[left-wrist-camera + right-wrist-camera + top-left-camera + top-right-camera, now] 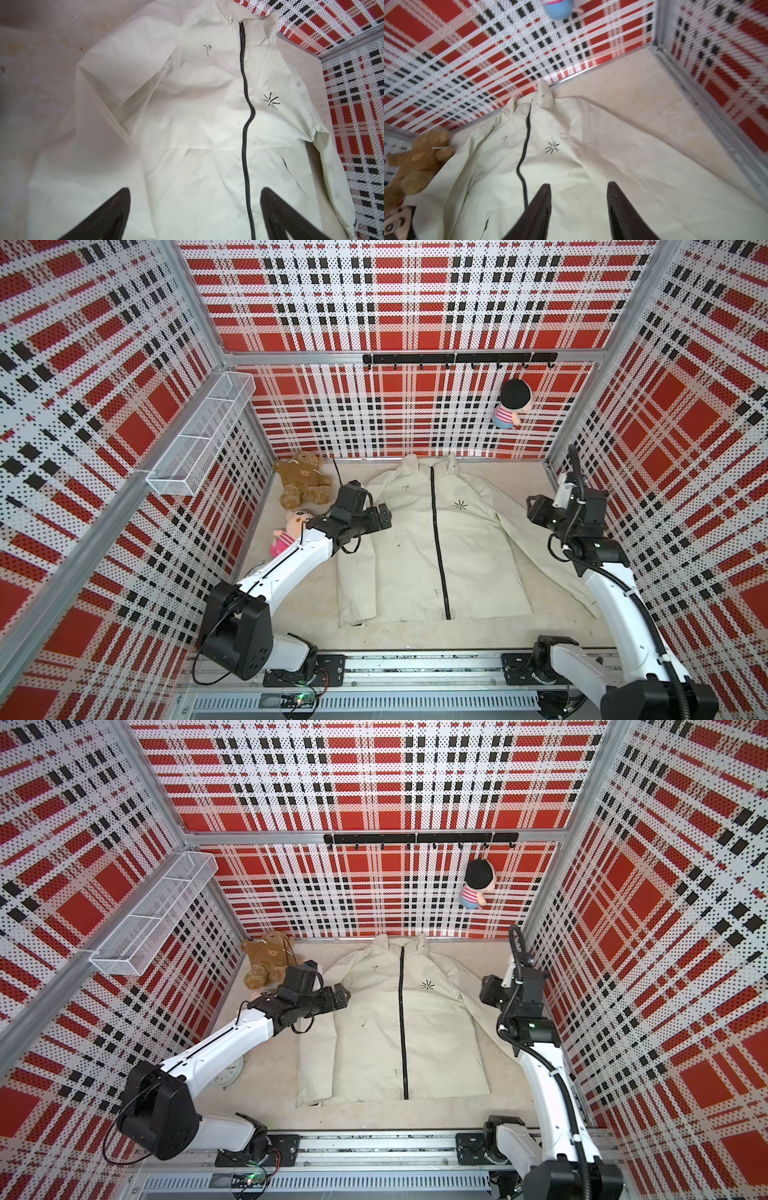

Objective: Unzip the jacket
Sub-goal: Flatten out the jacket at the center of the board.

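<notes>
I am looking down on the jacket, which is lying flat and front-up on the beige table, its collar pointing toward the back wall and its hem toward the arm bases. The black zipper is running straight down the middle and is showing closed from collar to hem in both top views, with the small starburst logo sitting just beside it on the chest. My left gripper is hanging over the jacket's shoulder and sleeve on its own side. In the left wrist view its fingers are standing wide apart with nothing between them, and the fabric is showing clear beneath. My right gripper is hovering near the right wall, beside the other sleeve. The right wrist view is coming through blurred, but its fingers are plainly standing apart there and are gripping nothing. A brown teddy bear and a pink plush are lying on the table next to the left arm, apart from the jacket, and a doll is hanging from the hook rail on the back wall.
</notes>
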Motion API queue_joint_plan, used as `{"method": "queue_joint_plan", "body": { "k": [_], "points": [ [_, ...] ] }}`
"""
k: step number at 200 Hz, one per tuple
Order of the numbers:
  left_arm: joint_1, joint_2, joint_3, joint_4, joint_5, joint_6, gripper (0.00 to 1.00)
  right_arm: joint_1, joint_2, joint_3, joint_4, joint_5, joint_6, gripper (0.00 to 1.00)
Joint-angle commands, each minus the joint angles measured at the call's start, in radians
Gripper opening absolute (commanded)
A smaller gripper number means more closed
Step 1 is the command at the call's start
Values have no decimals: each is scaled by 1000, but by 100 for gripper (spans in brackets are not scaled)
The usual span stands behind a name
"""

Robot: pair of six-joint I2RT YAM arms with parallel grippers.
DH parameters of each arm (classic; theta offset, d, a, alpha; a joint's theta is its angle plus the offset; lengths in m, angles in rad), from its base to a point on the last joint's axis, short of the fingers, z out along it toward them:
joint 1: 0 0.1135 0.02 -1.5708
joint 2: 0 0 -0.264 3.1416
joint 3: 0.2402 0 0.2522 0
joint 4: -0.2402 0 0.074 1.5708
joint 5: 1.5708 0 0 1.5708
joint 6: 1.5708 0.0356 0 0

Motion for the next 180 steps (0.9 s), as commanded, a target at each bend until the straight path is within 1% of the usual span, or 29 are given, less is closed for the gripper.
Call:
{"method": "queue_joint_plan", "body": {
  "k": [1,24,30,40,56,71,77,82,114,125,148,159,169,180],
  "points": [
    [-19,-4,-64,-94,-117,-73,98,118,41,-33,-13,37,12,52],
    [-59,47,-87,-155,-206,-131,98,237,104,-75,12,58,26,56],
    [-73,65,-88,-161,-221,-139,98,259,123,-87,22,60,29,63],
    [-91,95,-85,-187,-247,-150,98,298,156,-97,27,70,36,63],
    [-123,132,-83,-200,-259,-162,98,358,199,-111,46,77,37,64],
    [-132,144,-99,-186,-252,-190,98,396,229,-120,60,79,43,66],
    [-133,143,-107,-180,-250,-203,98,405,236,-124,68,74,45,71],
    [-135,139,-114,-176,-252,-214,98,412,240,-126,70,71,48,72],
    [-134,98,-143,-195,-266,-239,98,427,253,-146,102,46,52,69],
    [-135,79,-155,-207,-269,-246,100,430,260,-145,106,28,49,68],
    [-136,58,-182,-212,-250,-249,88,450,275,-134,101,21,39,66],
    [-141,56,-191,-213,-240,-249,84,461,285,-125,98,22,35,65],
    [-150,54,-195,-213,-238,-253,84,469,295,-119,96,21,32,65],
    [-167,52,-193,-213,-237,-260,88,477,308,-112,95,17,28,64]
  ]
}}
